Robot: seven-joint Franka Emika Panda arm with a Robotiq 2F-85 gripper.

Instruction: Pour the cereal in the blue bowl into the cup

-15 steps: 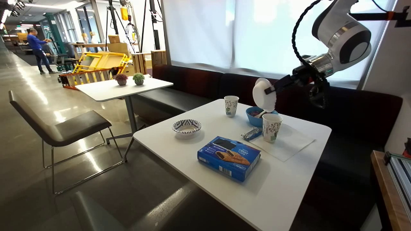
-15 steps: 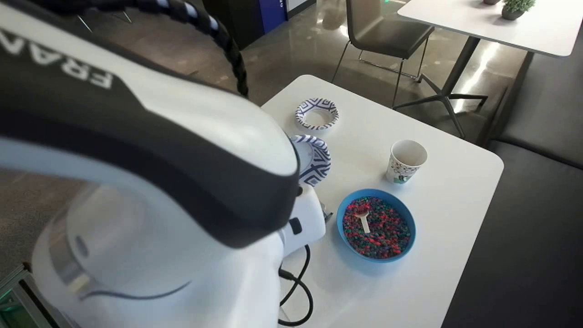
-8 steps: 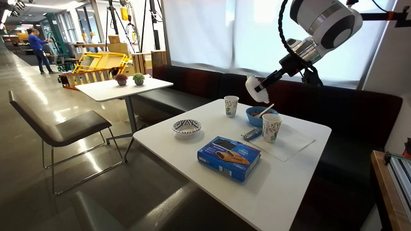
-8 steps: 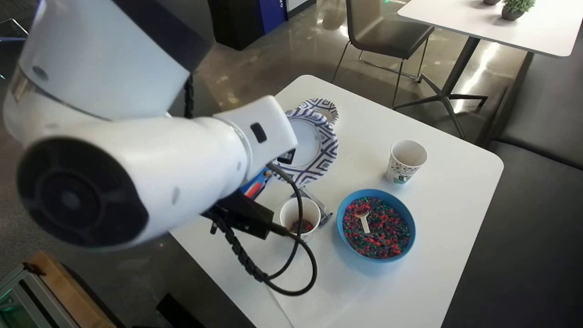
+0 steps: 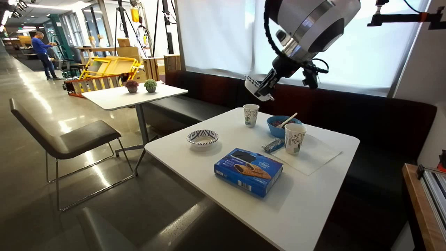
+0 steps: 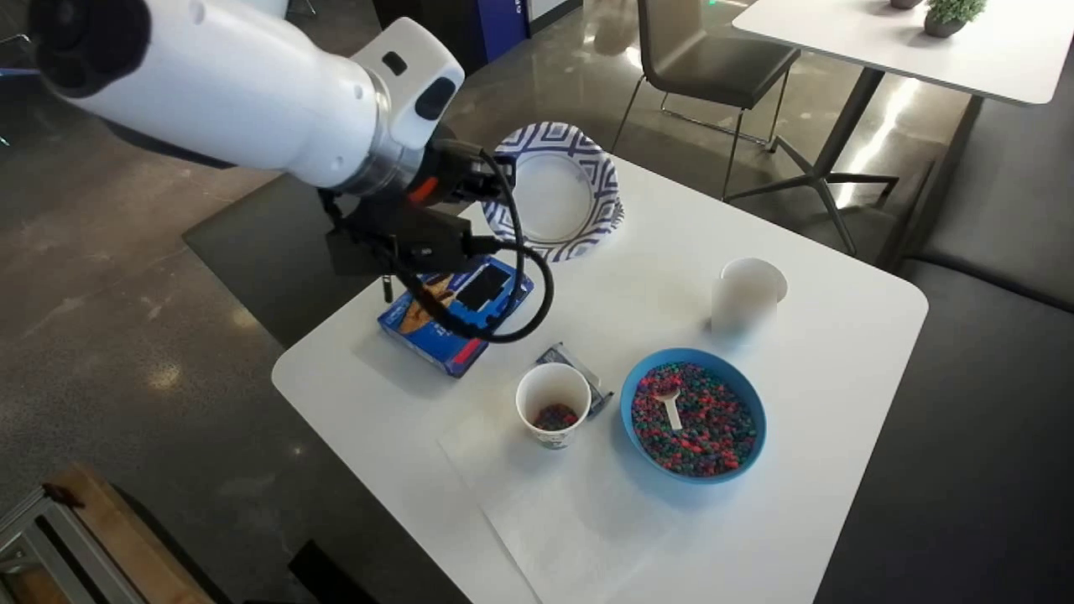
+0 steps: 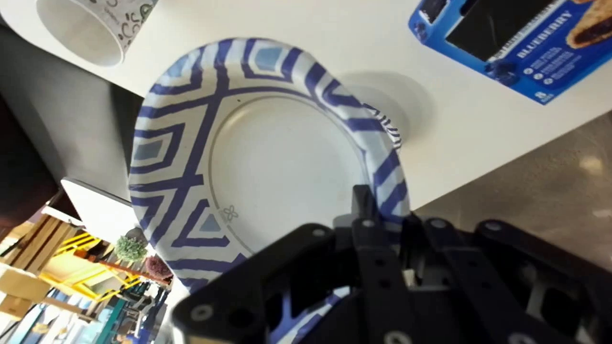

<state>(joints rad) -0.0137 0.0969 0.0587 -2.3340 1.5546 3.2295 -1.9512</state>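
The gripper (image 7: 388,215) is clenching a patterned bowl (image 7: 282,165) by its rim, likely for easy tipping. At lower right in an exterior view, the blue bowl (image 6: 688,355) is holding cereal (image 6: 713,428); below centre a cup (image 6: 539,393) is holding some, probably the pour's target.

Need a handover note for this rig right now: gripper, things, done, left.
Gripper: shut on the rim of a patterned bowl, held tilted in the air; its visible inside looks bare.
Blue bowl: on the table, well filled with cereal, spoon in it.
Cup: upright near the wrapped bar.
Done: some cereal lies at the cup's bottom; source not shown.
Left, likely: set the patterned bowl down; pour the blue bowl's cereal if the task means that one.
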